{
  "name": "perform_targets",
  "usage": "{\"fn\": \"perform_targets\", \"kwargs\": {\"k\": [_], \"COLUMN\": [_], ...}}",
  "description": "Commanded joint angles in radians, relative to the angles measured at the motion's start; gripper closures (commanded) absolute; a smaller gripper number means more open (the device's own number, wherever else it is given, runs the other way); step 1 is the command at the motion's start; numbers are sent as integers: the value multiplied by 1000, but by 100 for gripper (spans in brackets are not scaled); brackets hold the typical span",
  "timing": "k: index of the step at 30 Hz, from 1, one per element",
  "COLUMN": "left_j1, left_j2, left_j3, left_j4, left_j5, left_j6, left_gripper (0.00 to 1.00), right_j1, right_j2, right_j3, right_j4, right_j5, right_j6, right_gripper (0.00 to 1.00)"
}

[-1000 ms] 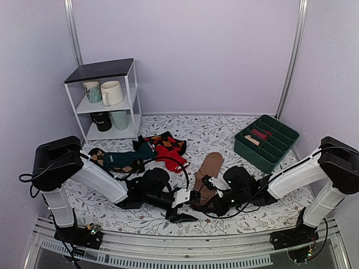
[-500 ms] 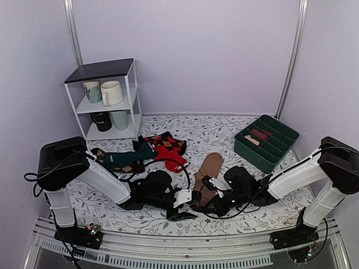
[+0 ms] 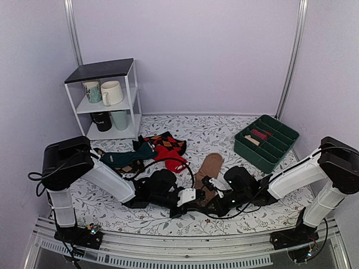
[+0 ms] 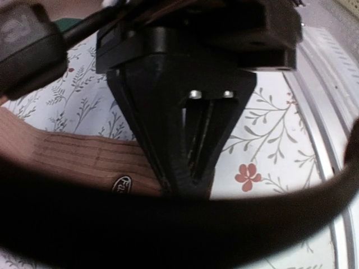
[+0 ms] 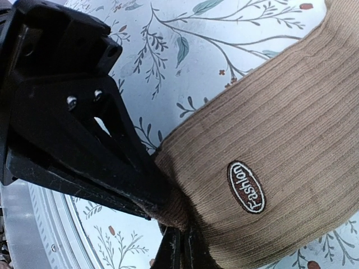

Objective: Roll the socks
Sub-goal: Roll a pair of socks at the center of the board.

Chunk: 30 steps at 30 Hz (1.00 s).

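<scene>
From above, the pair of long tan-brown ribbed knitted socks (image 3: pixel 209 167) lay stretched flat on the flower-printed worktop (image 3: pixel 224 134). The toe end pointed away, and the near end was lost among the black wrists where the left pincer (image 3: pixel 197 199) and the right pincer (image 3: pixel 206 197) met; from there I could not tell how either stood. The left wrist's view settled its side: the left pincer (image 4: pixel 188 180) was pinched together on the end edge of the socks (image 4: pixel 73 159), just beside a small oval label (image 4: pixel 122 183). The right wrist's view showed what the others did not: the right pincer (image 5: pixel 171 216) was clamped on a bunched corner of the socks (image 5: pixel 280 123), and the label (image 5: pixel 245 187) read "Fashion". I judged this the start of the roll, with the near end gripped at two spots and nothing yet turned over. The next move would call for the right pincer to let go and move off to the right, with the left one staying at the near end.
</scene>
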Motion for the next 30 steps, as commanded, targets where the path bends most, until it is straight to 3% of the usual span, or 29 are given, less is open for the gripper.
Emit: {"fn": "perform_targets", "kwargs": {"k": [1,3,5,9,17,24,30], "left_j1": [3,4,6,18,55,85,84], "left_j2": [15,0,-16,-30,-8,17,53], "left_j3": [6,-7,-15,-22,18,3,8], "left_j4": [-7,0,-6,-52,-173,-163,-167], "left_j5": [-20,-25,-31,-27,105,207,238], "left_j6": [-14,-32,-67,-160,-304,-384,-390], "left_gripper": [100,100,100,100,100,100,100], "right_j1": [1,1,1,1,5,102,153], "right_j2": [47,41,15,-91,-305,-160,-6], "right_j3": [-40,-39,-47,-93,-379,-376,-333], "right_j4": [-148,-147,-134,-41,530,639,771], "right_j5": [-11,0,36,133,202,249,345], "right_j6": [1,-2,1,-2,-147,-328,-370], "right_gripper": [100,98,82,69,60,54,51]}}
